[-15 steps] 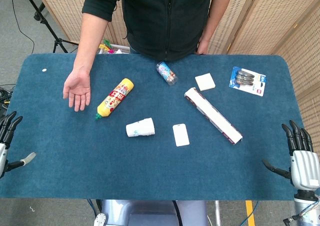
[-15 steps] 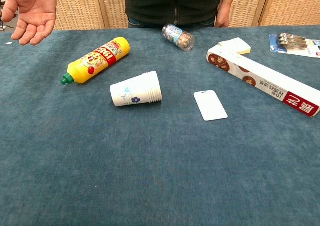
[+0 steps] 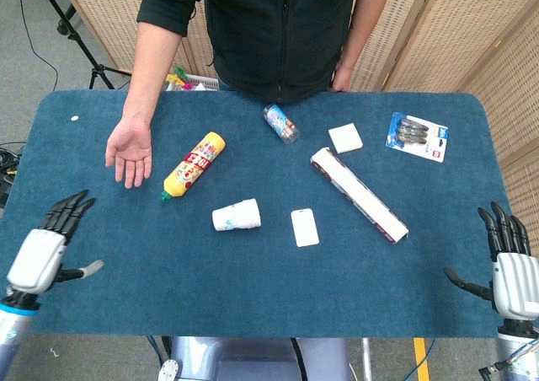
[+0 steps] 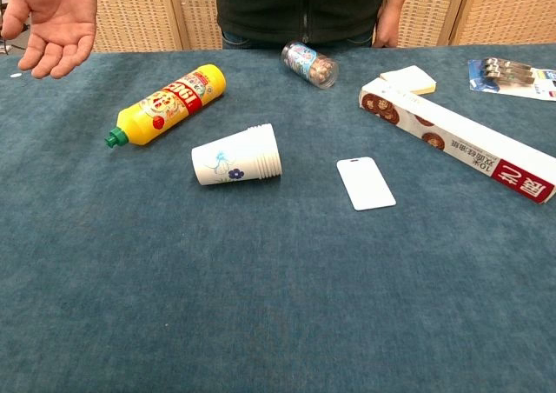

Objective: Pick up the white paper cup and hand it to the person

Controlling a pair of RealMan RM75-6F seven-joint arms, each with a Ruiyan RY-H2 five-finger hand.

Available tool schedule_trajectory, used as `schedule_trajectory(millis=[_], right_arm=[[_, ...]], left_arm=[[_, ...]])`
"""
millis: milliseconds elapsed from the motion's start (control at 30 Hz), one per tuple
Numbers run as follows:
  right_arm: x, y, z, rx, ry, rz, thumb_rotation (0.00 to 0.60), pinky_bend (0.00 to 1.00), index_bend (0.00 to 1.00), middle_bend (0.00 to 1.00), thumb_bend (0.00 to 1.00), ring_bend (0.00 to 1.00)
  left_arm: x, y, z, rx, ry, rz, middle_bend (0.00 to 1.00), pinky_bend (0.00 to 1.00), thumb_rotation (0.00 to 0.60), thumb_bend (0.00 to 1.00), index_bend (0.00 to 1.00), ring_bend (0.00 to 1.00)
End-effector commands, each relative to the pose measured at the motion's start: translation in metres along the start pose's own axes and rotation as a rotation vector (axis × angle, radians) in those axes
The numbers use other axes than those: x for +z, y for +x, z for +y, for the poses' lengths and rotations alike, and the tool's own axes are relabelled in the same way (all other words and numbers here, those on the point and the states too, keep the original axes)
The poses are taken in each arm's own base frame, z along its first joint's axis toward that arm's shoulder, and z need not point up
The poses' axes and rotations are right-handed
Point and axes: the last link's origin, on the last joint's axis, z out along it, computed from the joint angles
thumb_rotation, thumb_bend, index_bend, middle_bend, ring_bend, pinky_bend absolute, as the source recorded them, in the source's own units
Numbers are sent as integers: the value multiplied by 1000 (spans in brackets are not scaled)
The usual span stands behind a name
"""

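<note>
The white paper cup (image 3: 237, 216) lies on its side near the middle of the blue table, its flower print facing the chest view (image 4: 236, 156). The person's open palm (image 3: 129, 151) rests palm-up at the far left of the table (image 4: 54, 19). My left hand (image 3: 48, 248) hovers over the table's near left corner, fingers spread and holding nothing, well left of the cup. At the near right edge my right hand (image 3: 509, 263) is open too, fingers pointing up. Neither hand shows in the chest view.
A yellow bottle (image 3: 194, 165) lies between the palm and the cup. A white card (image 3: 305, 227) is right of the cup, then a long box of baking paper. Farther back lie a small clear jar (image 3: 280, 123), a white pad (image 3: 345, 136) and a blister pack (image 3: 417, 136).
My left hand has moved in over the table's near left corner, toward the cup. The right hand stayed still. The cup and the person's palm stayed put.
</note>
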Motion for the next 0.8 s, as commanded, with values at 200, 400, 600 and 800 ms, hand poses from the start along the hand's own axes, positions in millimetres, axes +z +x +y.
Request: schedule_trajectory(millis=[200,400,600,800], right_arm=[[1,0,3,0,-10,-5,600,0,0,0,0,0],[2,1,4,3,-14,-5,600,0,0,0,0,0],[3,2,7,3,-25,1,600,0,0,0,0,0],[5,4,11,12,-40,1,600,0,0,0,0,0]], left_arm=[[106,-67,94,22,-79,-215,0,91,600,0,69,0],[138,-99,118,98,-94,-277,0,91,600,0,69,0],[160,-122,140,191,-109,-302,0,91,600,0,69,0],[181,-141,157,259,-82,-329,0,91,600,0,69,0]])
